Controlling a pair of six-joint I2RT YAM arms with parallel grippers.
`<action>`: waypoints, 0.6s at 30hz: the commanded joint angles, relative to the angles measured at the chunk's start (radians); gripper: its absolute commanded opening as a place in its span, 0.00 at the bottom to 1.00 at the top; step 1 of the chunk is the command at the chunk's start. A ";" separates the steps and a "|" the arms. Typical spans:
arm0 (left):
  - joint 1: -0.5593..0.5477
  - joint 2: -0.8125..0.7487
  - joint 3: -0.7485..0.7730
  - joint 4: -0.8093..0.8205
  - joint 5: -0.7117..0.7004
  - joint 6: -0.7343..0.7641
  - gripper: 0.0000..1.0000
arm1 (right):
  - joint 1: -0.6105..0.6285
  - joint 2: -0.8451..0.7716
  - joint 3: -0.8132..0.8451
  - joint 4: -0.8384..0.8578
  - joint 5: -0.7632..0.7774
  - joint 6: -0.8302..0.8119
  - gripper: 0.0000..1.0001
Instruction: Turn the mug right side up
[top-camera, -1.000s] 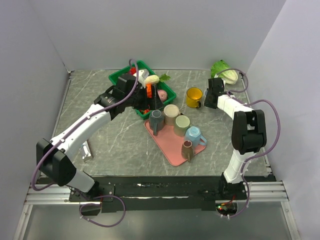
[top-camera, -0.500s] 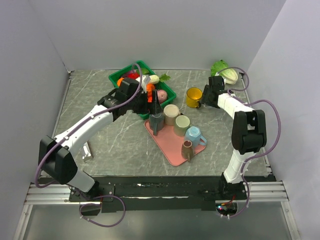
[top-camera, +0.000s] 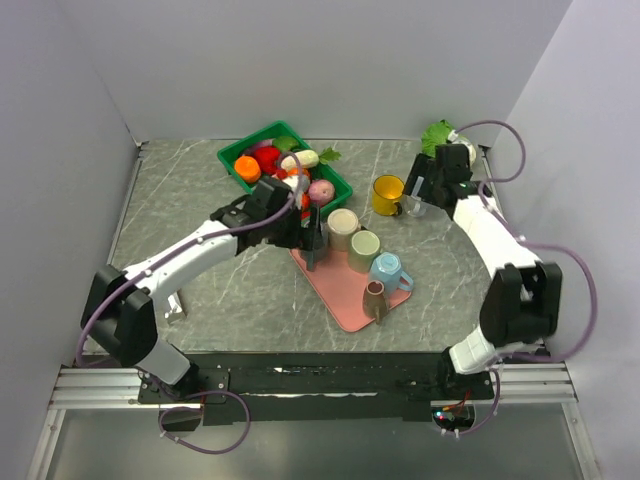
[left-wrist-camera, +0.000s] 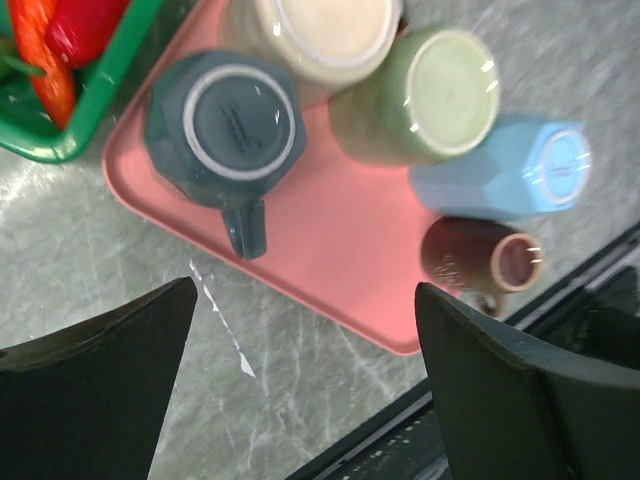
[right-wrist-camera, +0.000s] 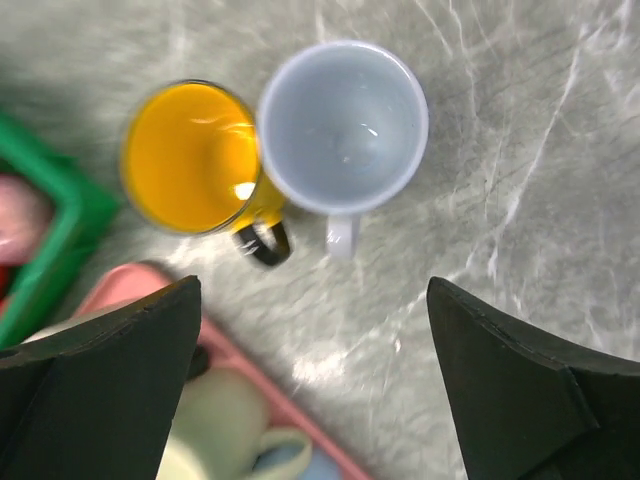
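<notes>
Grey marbled bench (right-wrist-camera: 520, 120) spreads beneath me. The white mug (right-wrist-camera: 343, 128) stands mouth up just ahead of my right pincer (right-wrist-camera: 313, 290), whose fingers are spread wide and grip nothing. It touches the yellow mug (right-wrist-camera: 192, 158), also upright. My left pincer (left-wrist-camera: 305, 290), equally wide and empty, hangs over the pink tray (left-wrist-camera: 340, 250). Ahead of it the dark blue mug (left-wrist-camera: 222, 118) stands bottom up, with the cream mug (left-wrist-camera: 320, 30) and green mug (left-wrist-camera: 440, 90) beyond.

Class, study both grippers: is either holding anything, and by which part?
Nothing is held. The left gripper hangs open above the upside-down grey mug; the right gripper stands open above the upright white mug.
</notes>
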 joint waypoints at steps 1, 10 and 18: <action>-0.074 0.043 -0.017 0.038 -0.127 0.030 0.96 | -0.006 -0.190 -0.060 -0.047 -0.040 0.022 1.00; -0.108 0.149 0.037 0.021 -0.301 -0.046 0.94 | -0.007 -0.418 -0.160 -0.078 -0.106 0.049 1.00; -0.106 0.199 0.029 0.054 -0.307 -0.085 0.73 | -0.007 -0.494 -0.178 -0.081 -0.114 0.031 1.00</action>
